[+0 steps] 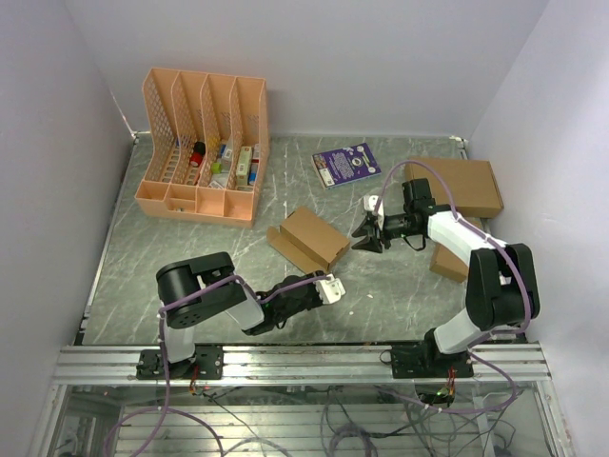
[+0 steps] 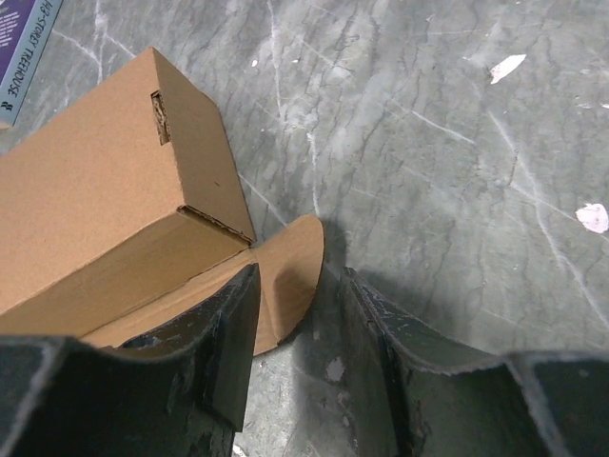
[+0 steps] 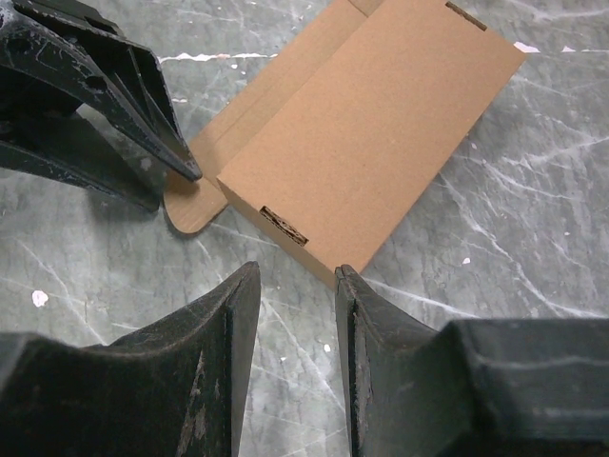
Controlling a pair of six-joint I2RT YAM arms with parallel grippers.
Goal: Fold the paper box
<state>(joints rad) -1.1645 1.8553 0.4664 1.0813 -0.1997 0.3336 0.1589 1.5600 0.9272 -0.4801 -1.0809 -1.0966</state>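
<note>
- Currently the left gripper (image 2: 300, 381) has its jaws partly apart and holds nothing. In its wrist view a rounded tab (image 2: 290, 271) lies flat just ahead of the left-hand finger, reaching into the gap.
- The right gripper (image 3: 290, 352) has its jaws narrowly apart and empty. Its tips sit just short of a lower corner of the paper box (image 1: 314, 236).
- The box rests on the grey marbled table (image 1: 190, 238), at the centre of the top view, between the two grippers.
- It looks formed into a slim carton, but the tab at one end is not yet tucked. This is probably the end-closing step.
- Next, the left jaws likely need to catch the tab, lift it and bend it toward the slot (image 3: 284, 226). The right gripper would need to brace the carton so it does not slide.
- In the top view the long axis runs from upper left to lower right. The tab end points lower right, toward the left gripper.
</note>
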